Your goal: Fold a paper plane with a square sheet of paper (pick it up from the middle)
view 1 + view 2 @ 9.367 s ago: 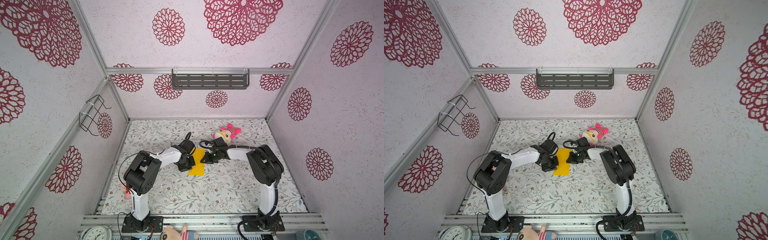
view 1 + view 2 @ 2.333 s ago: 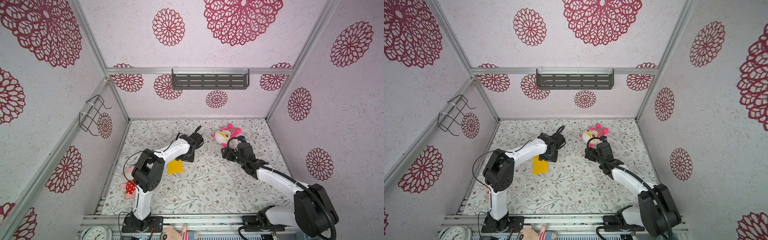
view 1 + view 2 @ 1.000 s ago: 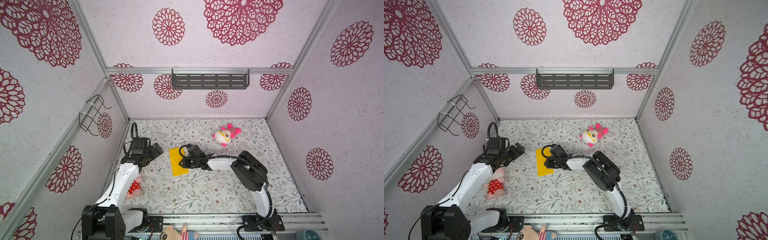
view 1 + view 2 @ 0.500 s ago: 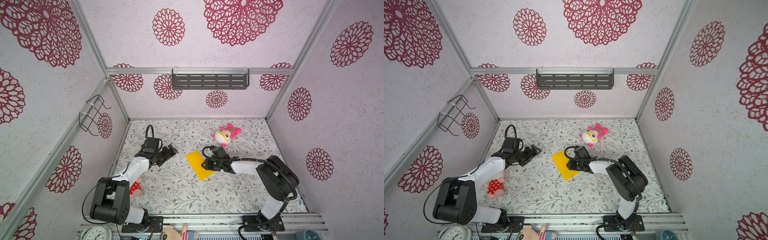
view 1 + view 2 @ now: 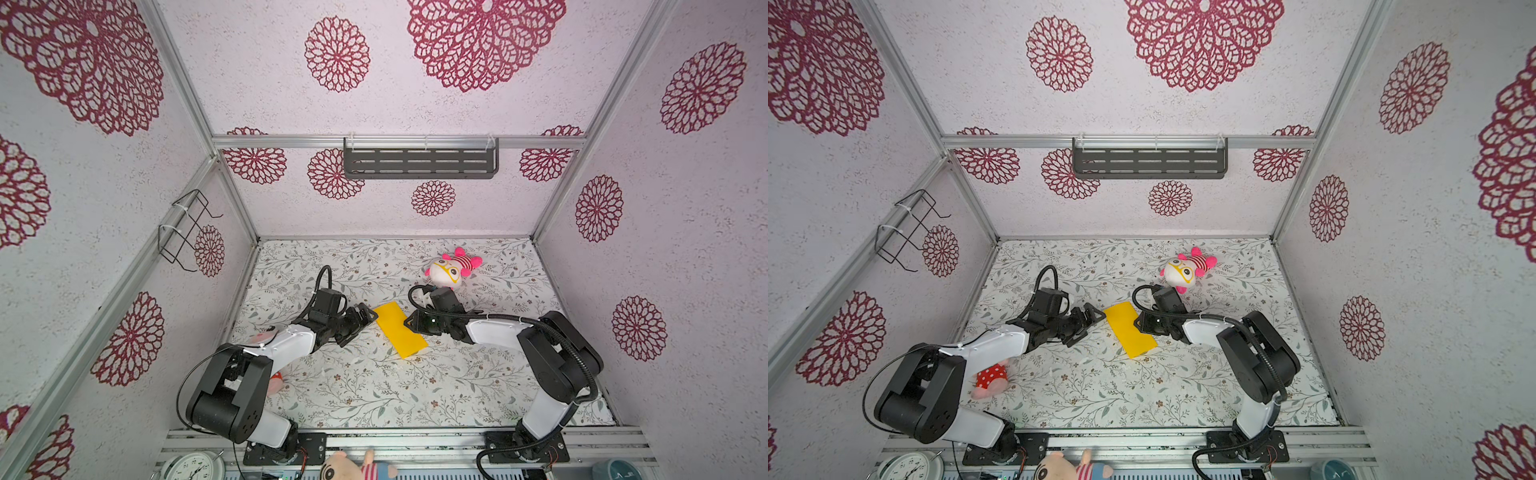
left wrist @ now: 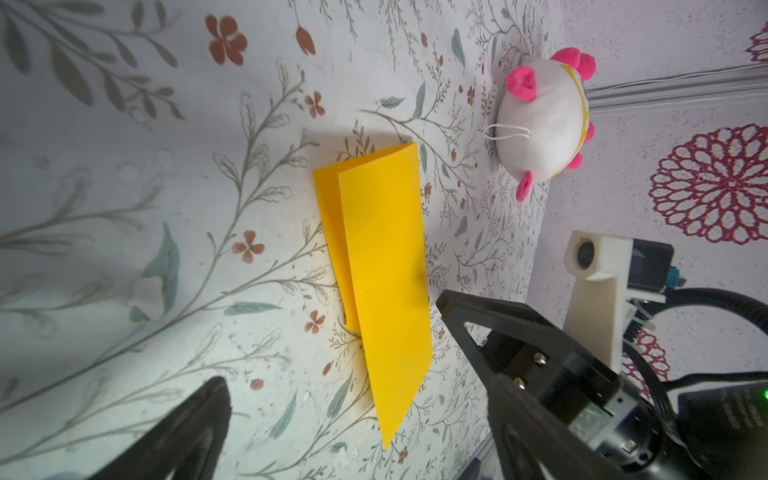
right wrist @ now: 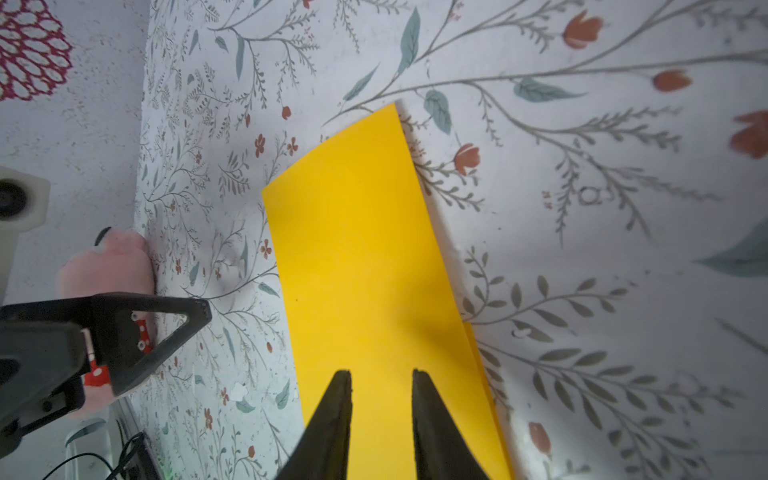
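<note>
In both top views your square sheet of paper, folded double, is lying mid table, left gripper gaping wide beside it, empty. Left wrist: paper's fold is gaping open along one side. Right wrist: right gripper is sitting over it, fingers slightly parted, pinching nothing.

Top views overhead, looking down — wrist cams close, both on paper.

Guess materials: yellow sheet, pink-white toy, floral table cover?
Sheet: thin matte paper, probably; folded over with a sharp crease, layers slightly apart. Toy: plush fabric, fuzzy and soft-looking. Cover: unclear, printed matte vinyl or paper; smooth, flat.
</note>
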